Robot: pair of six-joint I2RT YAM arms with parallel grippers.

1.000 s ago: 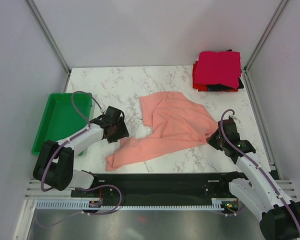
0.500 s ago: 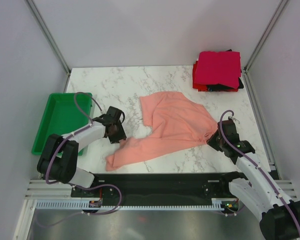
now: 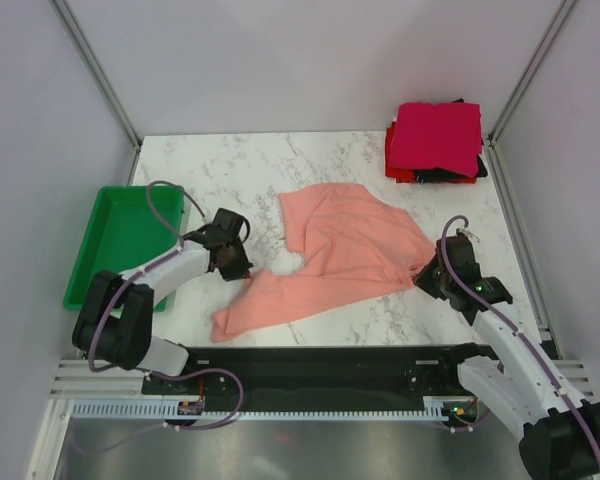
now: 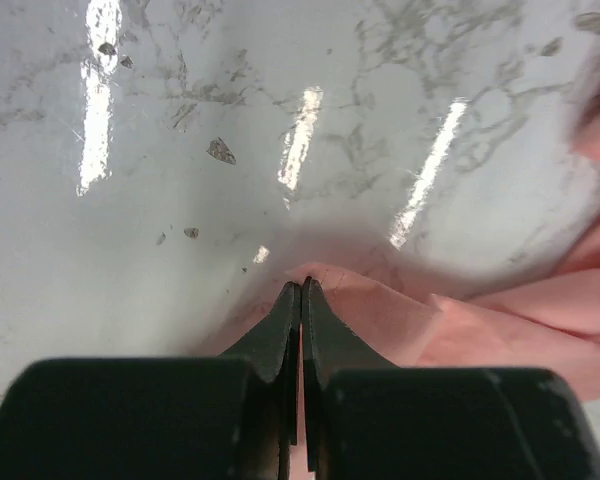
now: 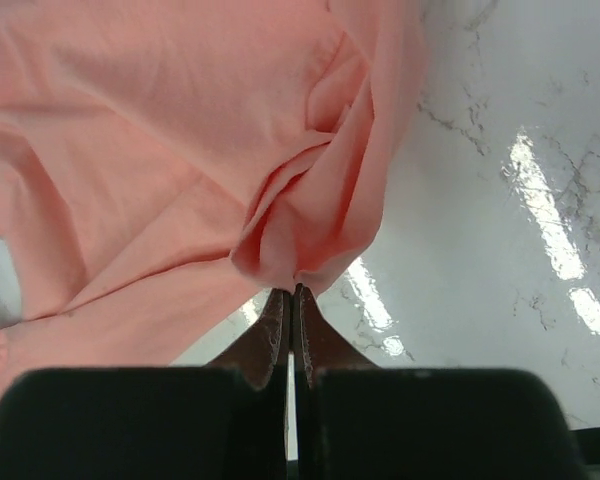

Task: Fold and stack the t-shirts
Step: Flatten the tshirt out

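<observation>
A salmon-pink t-shirt [image 3: 330, 255] lies crumpled across the middle of the marble table. My left gripper [image 3: 247, 270] is shut on its left edge, and the left wrist view shows pink cloth [image 4: 400, 315] pinched at the closed tips of that gripper [image 4: 301, 285]. My right gripper [image 3: 423, 275] is shut on the shirt's right corner; the right wrist view shows a bunched fold of the shirt [image 5: 310, 230] caught in the tips of this gripper [image 5: 293, 291]. A stack of folded t-shirts [image 3: 436, 140], crimson on top with red and black beneath, sits at the far right corner.
A green plastic tray [image 3: 120, 245] stands at the table's left edge, close to the left arm. White walls with metal posts close in the back and sides. Bare marble [image 3: 220, 170] lies behind the pink shirt.
The left gripper has closed on the shirt's left edge. The right gripper has stayed shut on the shirt's right corner.
</observation>
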